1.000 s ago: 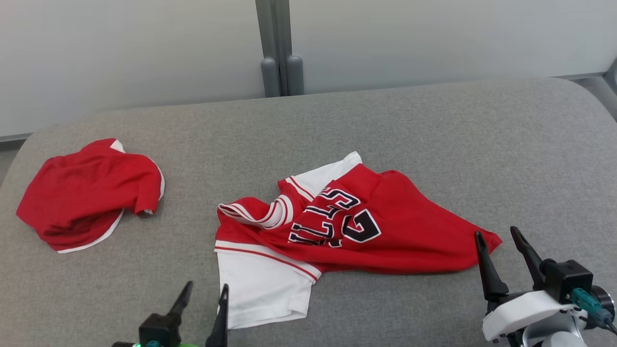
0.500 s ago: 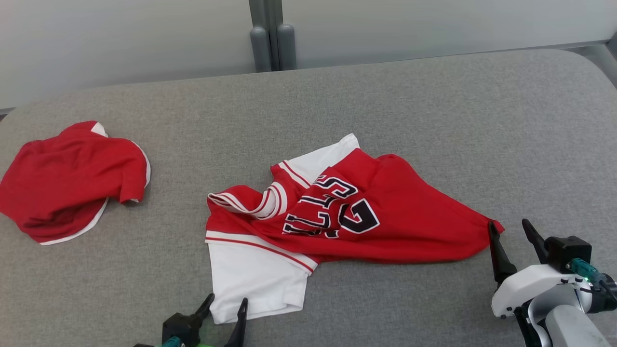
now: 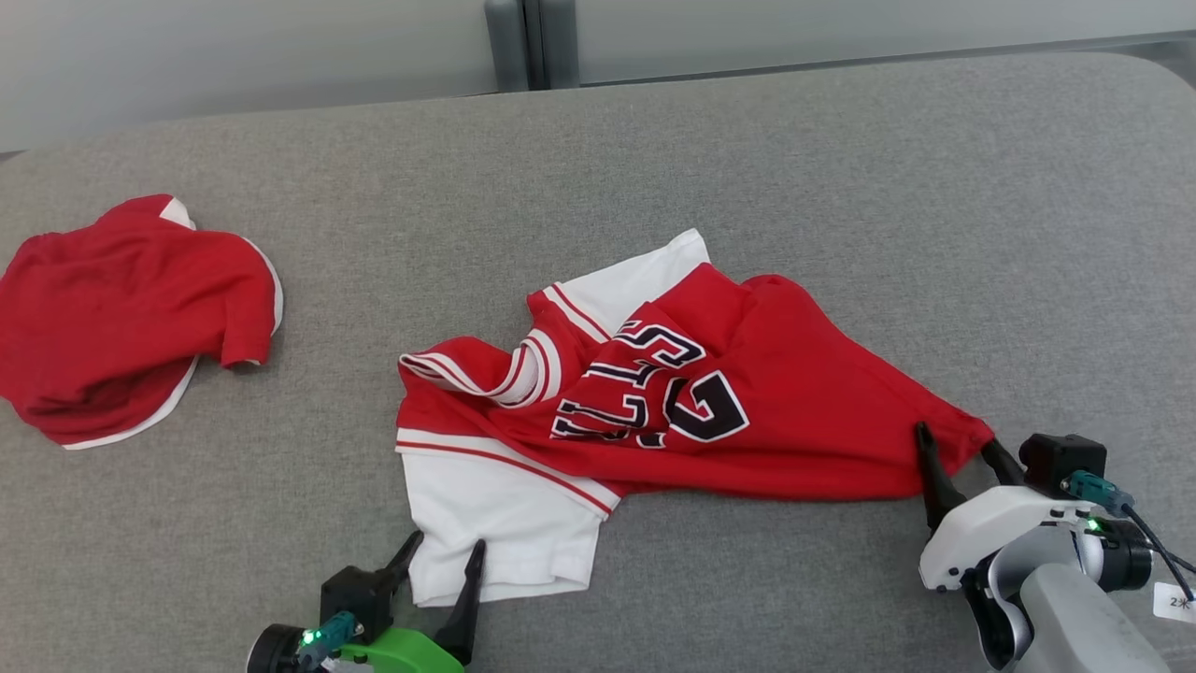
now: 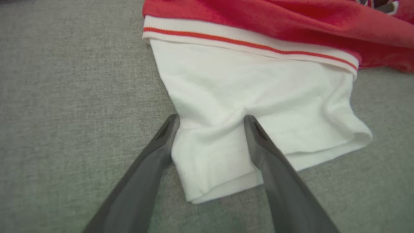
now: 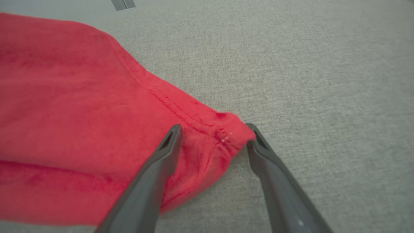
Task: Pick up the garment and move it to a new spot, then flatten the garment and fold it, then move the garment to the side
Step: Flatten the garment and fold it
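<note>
Head view: jersey (image 3: 794, 393) corners inside splayed left hand (image 3: 448, 539), right hand (image 3: 954, 436)

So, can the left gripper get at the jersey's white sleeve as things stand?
Probably yes. The left gripper has its jaws open on either side of the white sleeve near its hem. The sleeve lies flat on the grey cushion, with nothing covering that end.

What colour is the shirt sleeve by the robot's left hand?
The sleeve is plain white, meeting a red-striped band; clearest in the left wrist view.
</note>
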Robot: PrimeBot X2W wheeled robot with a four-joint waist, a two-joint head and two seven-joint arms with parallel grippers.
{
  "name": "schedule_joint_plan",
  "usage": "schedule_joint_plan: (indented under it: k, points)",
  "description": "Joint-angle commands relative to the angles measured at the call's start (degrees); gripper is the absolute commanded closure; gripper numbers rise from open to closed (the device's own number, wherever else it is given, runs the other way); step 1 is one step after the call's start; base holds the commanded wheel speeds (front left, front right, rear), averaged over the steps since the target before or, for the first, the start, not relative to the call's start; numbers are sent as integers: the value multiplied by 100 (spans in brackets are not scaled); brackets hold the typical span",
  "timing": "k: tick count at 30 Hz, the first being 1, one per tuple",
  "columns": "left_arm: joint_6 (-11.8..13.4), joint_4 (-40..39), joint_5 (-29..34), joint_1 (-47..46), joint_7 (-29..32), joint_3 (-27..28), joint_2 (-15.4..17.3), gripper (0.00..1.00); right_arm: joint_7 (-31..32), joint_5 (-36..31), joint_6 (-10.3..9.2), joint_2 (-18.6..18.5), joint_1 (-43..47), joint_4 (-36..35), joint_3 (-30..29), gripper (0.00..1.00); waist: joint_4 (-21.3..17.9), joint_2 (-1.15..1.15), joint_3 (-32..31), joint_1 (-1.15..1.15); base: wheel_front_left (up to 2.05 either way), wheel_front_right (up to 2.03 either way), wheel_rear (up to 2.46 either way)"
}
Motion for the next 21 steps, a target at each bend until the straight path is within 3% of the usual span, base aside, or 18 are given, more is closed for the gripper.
schedule_joint_plan:
  k: [1, 2, 3, 7, 14, 21]
  points:
    - [3, 180, -101, -15, 103, -66, -6, 57, -16, 82, -8, -1, -84, 77, 31, 100, 23, 0, 27, 0, 0, 0, 0]
    - [3, 188, -119, -22, 103, -74, -14, 88, -16, 137, -8, 10, -106, 128, 59, 100, 27, 0, 32, 0, 0, 0, 0]
    - [3, 191, -123, -19, 103, -88, -18, 100, -16, 169, -8, 7, -116, 155, 75, 100, 31, 0, 33, 0, 0, 0, 0]
    - [3, 83, -172, 41, 99, -151, -25, 100, -16, 308, -8, -8, -34, 1, 76, 100, 45, 0, 10, 0, 0, 0, 0]
    - [3, -831, -104, 70, 56, 7, 32, 100, -16, 582, -8, -28, 248, -672, 83, 100, 107, 0, -91, 0, 0, 0, 0]
    - [2, -1654, -153, -567, 56, 31, 389, 100, -16, 1051, -8, -140, -237, -1345, 375, 100, 65, 0, -40, 0, 0, 0, 0]
